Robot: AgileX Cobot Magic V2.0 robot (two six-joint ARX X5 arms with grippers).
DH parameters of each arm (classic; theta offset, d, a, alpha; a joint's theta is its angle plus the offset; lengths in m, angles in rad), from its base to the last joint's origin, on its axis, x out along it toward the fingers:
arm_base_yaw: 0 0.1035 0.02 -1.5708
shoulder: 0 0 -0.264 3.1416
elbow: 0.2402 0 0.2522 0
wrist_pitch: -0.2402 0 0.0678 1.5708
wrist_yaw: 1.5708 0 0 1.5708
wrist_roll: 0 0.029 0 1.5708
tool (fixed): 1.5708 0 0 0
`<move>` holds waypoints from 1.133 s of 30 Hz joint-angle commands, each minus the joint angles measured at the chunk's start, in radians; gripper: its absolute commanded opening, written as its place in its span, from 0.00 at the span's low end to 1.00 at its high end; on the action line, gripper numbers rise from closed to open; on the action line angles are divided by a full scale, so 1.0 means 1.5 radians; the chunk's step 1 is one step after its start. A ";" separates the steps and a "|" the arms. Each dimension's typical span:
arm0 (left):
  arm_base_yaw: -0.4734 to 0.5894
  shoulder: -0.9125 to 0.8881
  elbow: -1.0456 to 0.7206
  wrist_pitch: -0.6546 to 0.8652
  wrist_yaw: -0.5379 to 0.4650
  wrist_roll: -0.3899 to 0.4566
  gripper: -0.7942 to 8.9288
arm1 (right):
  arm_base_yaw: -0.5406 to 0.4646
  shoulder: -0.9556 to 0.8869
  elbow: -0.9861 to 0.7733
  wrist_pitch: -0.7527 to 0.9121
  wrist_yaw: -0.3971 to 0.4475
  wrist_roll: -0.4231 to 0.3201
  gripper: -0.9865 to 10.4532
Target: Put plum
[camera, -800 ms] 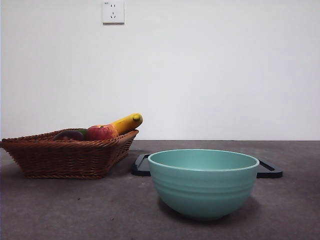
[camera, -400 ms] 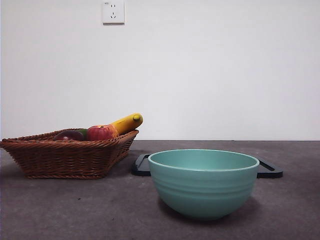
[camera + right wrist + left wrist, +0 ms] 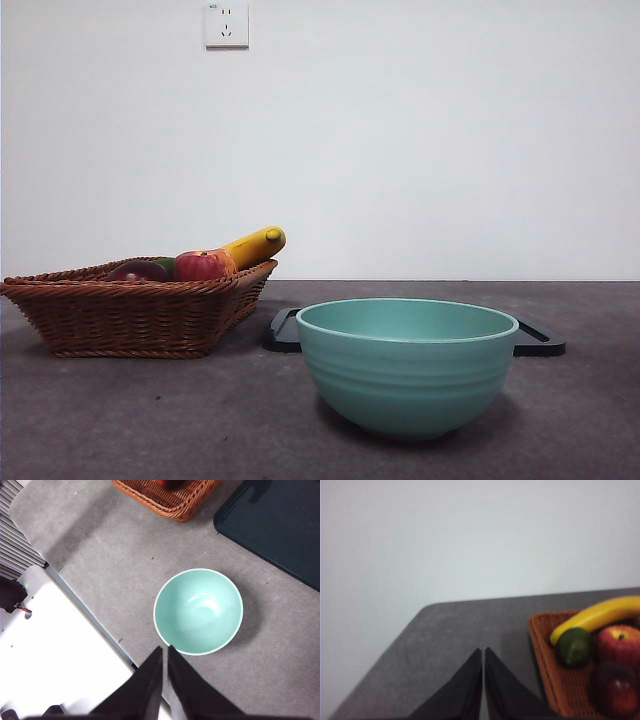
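The plum (image 3: pixel 614 690) sits in the basket (image 3: pixel 130 315) next to the apple (image 3: pixel 618 642), lime (image 3: pixel 574 646) and banana (image 3: pixel 595 617). The left gripper (image 3: pixel 483 652) and right gripper (image 3: pixel 164 650) are both pinched closed, holding nothing. The bowl (image 3: pixel 198 611) is ahead of the right one

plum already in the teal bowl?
No: in the right wrist view the teal bowl is empty, and the plum lies in the wicker basket beside the apple.
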 commanded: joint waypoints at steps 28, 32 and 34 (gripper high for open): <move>0.007 -0.065 -0.084 -0.142 -0.003 -0.013 0.09 | 0.004 0.005 0.010 0.007 -0.002 -0.005 0.09; 0.007 -0.065 -0.084 -0.142 -0.003 -0.013 0.09 | 0.004 0.005 0.010 0.007 -0.002 -0.005 0.09; 0.007 -0.065 -0.084 -0.142 -0.003 -0.013 0.09 | 0.004 0.005 0.010 0.007 -0.002 -0.005 0.09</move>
